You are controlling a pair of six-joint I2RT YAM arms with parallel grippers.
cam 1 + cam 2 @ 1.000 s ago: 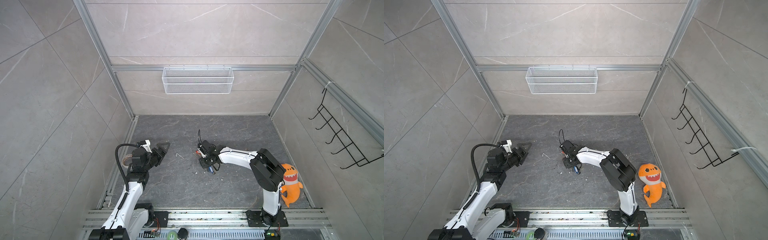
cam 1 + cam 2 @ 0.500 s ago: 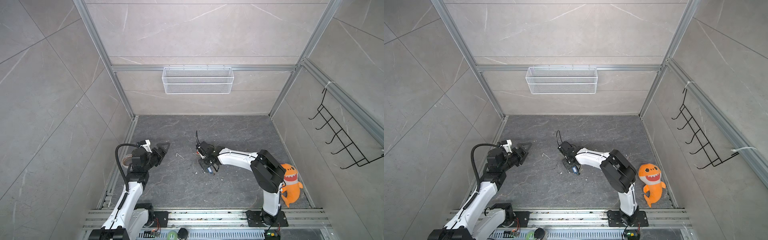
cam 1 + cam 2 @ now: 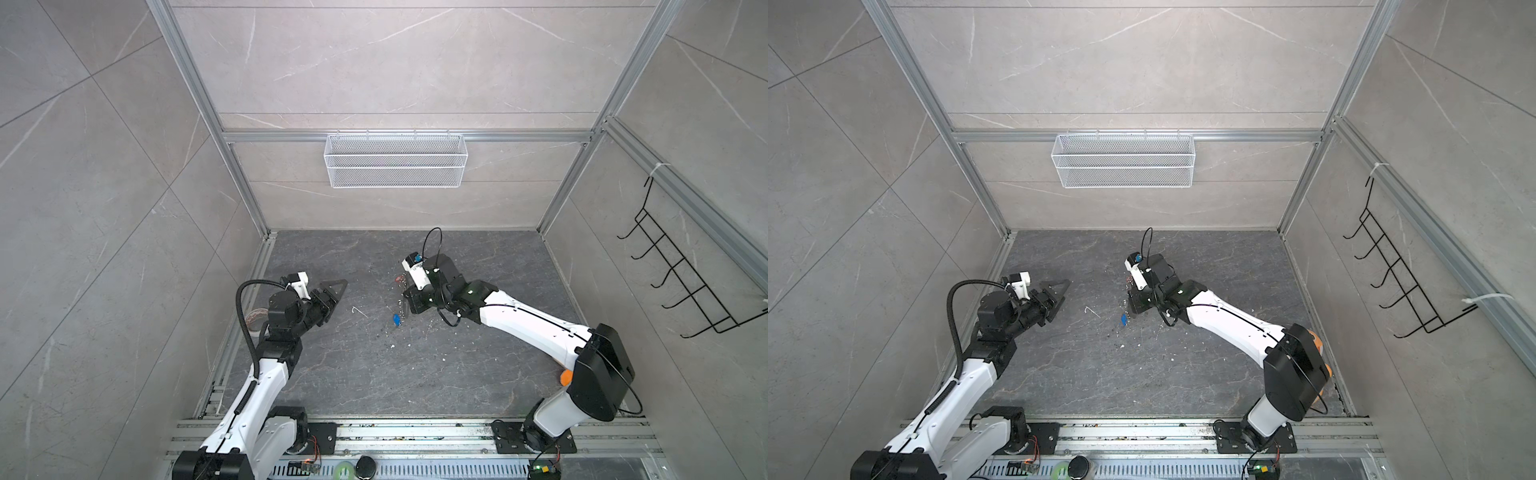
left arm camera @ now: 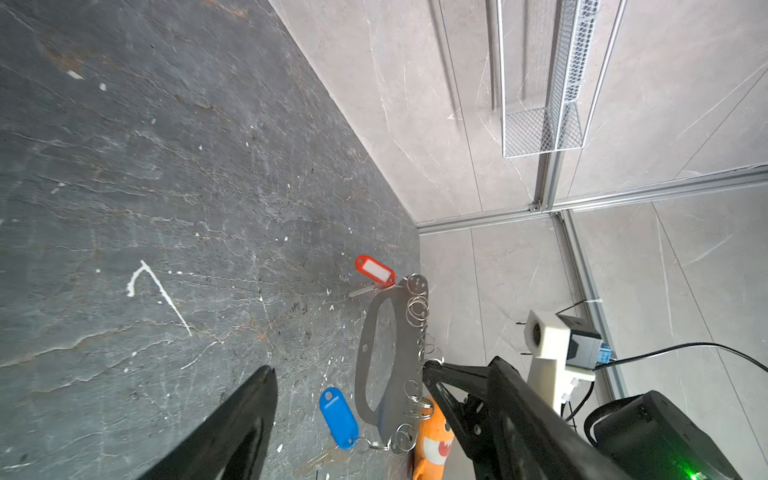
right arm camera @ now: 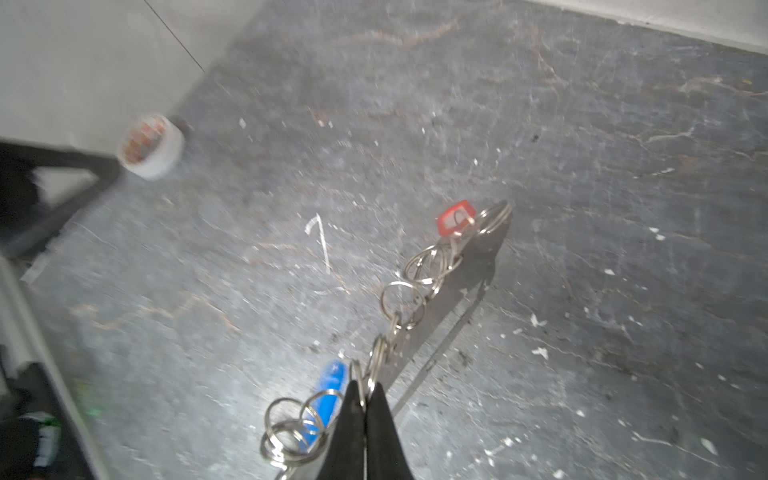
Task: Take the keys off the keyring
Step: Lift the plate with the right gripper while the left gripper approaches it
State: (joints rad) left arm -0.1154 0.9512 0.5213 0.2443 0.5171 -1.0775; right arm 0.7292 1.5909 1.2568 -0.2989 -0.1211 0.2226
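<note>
Your left jaws stand open, well apart from the keyring (image 4: 403, 324). Your right jaws clamp one of its rings, tag on edge. Pull sharply and that thin ring may slip free with the blue key (image 4: 338, 417).

Shiny metal rings, matt tag on keyring (image 4: 405, 332); beside it glossy plastic blue key (image 4: 338, 417), red key (image 4: 375, 271); beneath, rough matt floor (image 4: 166, 166).

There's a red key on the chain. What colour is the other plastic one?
Blue. The blue key shows best in the left wrist view.
</note>
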